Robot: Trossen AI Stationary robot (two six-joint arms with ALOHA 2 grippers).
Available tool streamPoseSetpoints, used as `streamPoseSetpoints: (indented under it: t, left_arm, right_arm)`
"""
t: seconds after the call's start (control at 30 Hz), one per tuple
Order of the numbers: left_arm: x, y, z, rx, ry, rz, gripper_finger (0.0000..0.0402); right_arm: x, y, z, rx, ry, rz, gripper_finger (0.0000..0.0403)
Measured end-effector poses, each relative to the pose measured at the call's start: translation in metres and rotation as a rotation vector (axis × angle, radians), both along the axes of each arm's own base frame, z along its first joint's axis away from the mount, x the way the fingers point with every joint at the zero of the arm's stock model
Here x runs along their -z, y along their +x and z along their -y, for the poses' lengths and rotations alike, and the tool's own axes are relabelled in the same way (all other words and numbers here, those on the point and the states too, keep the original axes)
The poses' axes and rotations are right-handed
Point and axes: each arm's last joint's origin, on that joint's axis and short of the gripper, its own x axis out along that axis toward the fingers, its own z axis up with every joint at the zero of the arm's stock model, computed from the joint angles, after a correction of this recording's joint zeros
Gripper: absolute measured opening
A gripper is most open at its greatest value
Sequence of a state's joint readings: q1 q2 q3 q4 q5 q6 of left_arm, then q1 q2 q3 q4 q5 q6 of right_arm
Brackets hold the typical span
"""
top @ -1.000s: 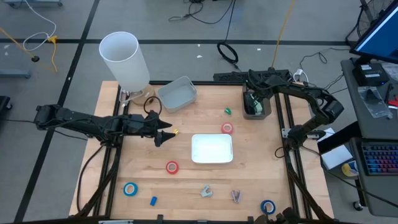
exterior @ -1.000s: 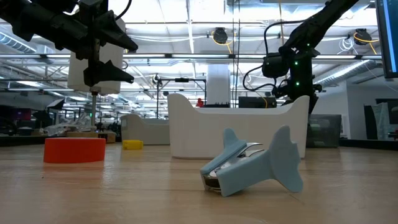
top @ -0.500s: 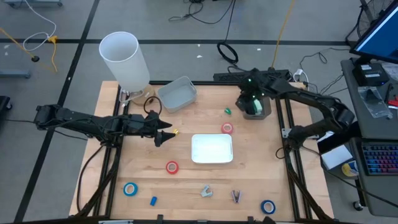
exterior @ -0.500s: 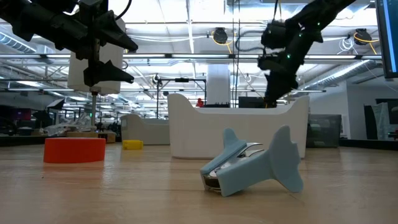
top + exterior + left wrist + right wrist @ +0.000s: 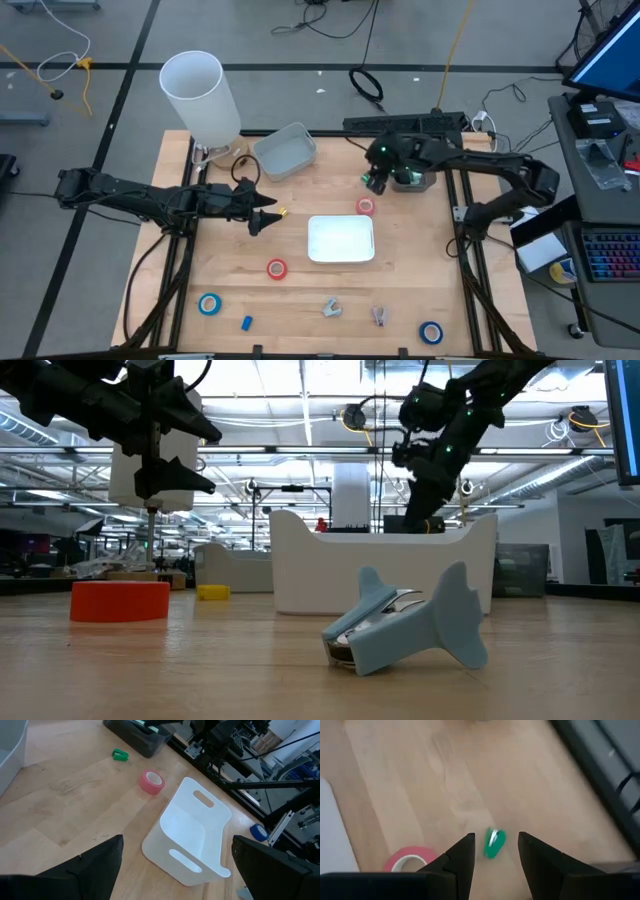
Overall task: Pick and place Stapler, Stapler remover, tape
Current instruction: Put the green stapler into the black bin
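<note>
**Right claw poised over the green stapler**

The right gripper (image 5: 375, 180) hangs above the far side of the table (image 5: 300, 300), its fingers (image 5: 457, 857) spread with nothing between them. In the right wrist view the little green stapler (image 5: 494, 842) sits squarely in the gap between the two dark tips, so it lies almost straight beneath the claw. Its long axis runs roughly along the fingers' own length, leaning slightly, so the jaws look set to close across its narrow width. A straight descent seems all the next move needs.

From the white tray (image 5: 341, 239) at table centre, the stapler lies at about 1 o'clock, with a red tape roll (image 5: 365, 206) nearer the tray on the same bearing. The left gripper (image 5: 262, 212) waits at the tray's 9 o'clock, fingers wide and empty, clearly farther from the stapler than the right.

The stapler looks like glossy plastic with a pale metal strip down its back: small, hard, liable to skid on smooth wood. The tape rolls are squat rings with pale cores; another red (image 5: 276, 268) lies at the tray's 8 o'clock, and blue ones (image 5: 209, 304) rest near the front edge. A pale blue staple remover (image 5: 405, 625) with flared wings lies tipped over at 6 o'clock.
</note>
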State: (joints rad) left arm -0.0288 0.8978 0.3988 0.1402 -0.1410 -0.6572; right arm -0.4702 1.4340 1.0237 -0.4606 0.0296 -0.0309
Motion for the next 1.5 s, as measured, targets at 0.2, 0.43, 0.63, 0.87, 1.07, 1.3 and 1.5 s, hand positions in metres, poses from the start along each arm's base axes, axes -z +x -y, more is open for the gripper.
streamPoseSetpoints:
  t: [0.2, 0.43, 0.63, 0.87, 1.07, 1.3, 1.5]
  left_arm:
    - [0.000, 0.000, 0.000, 0.000, -0.001, 0.000, 0.0365]
    - [0.000, 0.000, 0.000, -0.001, -0.002, 0.000, 0.0365]
    - [0.000, 0.000, 0.000, -0.001, -0.002, 0.000, 0.0365]
    - [0.000, 0.000, 0.000, -0.001, -0.002, 0.000, 0.0365]
    - [0.000, 0.000, 0.000, -0.002, -0.002, 0.000, 0.0365]
    - [0.000, 0.000, 0.000, -0.003, -0.001, 0.000, 0.0365]
    - [0.000, 0.000, 0.000, -0.003, -0.001, 0.000, 0.0365]
  right_arm:
    - [0.017, 0.007, 0.003, 0.035, 0.077, -0.093, 0.0142]
    - [0.011, 0.030, 0.015, 0.030, 0.096, -0.148, 0.0167]
    - [0.018, 0.046, 0.023, 0.018, 0.125, -0.223, 0.0191]
    - [0.039, 0.054, 0.027, 0.014, 0.154, -0.288, 0.0203]
    - [0.053, 0.055, 0.029, 0.013, 0.174, -0.338, 0.0204]
    - [0.065, 0.056, 0.034, 0.027, 0.144, -0.388, 0.0205]
    - [0.079, 0.057, 0.036, 0.023, 0.162, -0.423, 0.0202]
